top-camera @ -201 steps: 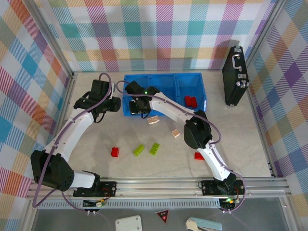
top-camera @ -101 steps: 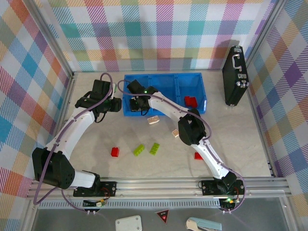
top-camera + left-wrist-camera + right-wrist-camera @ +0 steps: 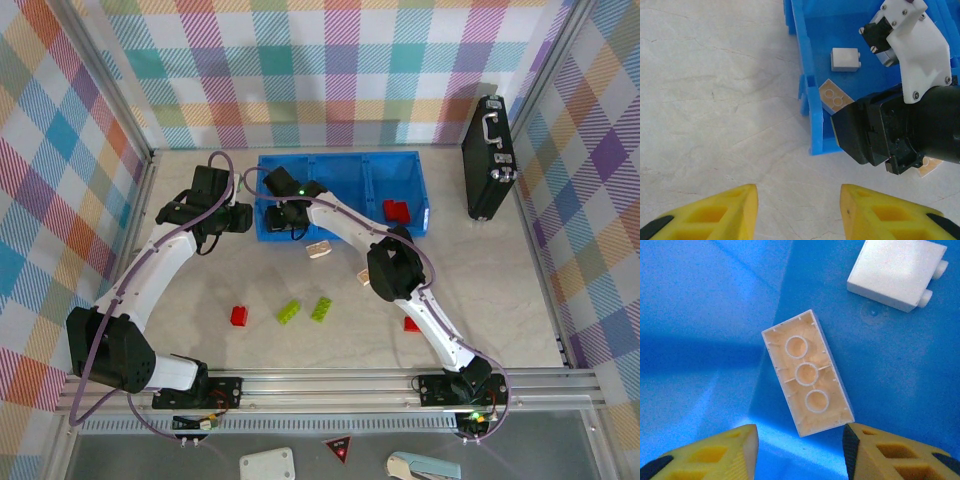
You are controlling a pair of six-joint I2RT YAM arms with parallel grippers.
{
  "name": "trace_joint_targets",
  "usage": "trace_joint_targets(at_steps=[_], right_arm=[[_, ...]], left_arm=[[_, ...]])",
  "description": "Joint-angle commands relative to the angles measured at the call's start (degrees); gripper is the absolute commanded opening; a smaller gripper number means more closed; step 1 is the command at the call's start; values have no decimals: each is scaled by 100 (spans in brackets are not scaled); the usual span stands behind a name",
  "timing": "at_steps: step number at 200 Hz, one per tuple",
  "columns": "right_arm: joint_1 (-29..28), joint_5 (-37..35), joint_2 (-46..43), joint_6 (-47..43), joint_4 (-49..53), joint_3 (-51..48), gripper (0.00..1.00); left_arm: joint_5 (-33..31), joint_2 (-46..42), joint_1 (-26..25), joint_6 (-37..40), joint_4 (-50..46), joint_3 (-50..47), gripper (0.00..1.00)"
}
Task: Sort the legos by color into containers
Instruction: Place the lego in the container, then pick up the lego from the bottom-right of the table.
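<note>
Tan brick [image 3: 807, 374] in the left compartment; next pick pending.
Above the table [image 3: 480, 290], the right gripper [image 3: 799, 447] hangs inside the blue bin [image 3: 395, 160], jaws open, the brick lying studs-down beneath (released, I judge). The left gripper [image 3: 799, 207] gapes empty beside the bin. Next: lift clear and fetch the loose tan brick [image 3: 318, 249].

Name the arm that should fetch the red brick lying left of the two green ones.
Left. The left gripper hangs open and empty over the table on the red brick's side; the right gripper is down inside the blue bin.
</note>
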State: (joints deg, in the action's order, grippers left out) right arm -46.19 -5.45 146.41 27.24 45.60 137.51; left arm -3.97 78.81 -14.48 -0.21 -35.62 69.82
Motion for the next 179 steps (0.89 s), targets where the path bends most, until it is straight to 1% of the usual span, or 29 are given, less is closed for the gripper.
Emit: trace_joint_targets(at_steps=[1,32,102,145,179], right_arm=[[-4,58,-376,-177,249,180,49],[-12,155,-682,-250,410,-27,49],[-37,482,-1634,-404,728,-1051,50],[-47,433,-2458,-408,812,-2074,50],[-47,281,-3144,-265,751,-3114,50]], left_arm=[[54,14,62,43,-25,40,47],[39,39,68,64,-56,57,47],[76,94,68,73,-91,74,47],[123,161,68,80,-121,107,47],[123,233,68,84,-129,127,48]])
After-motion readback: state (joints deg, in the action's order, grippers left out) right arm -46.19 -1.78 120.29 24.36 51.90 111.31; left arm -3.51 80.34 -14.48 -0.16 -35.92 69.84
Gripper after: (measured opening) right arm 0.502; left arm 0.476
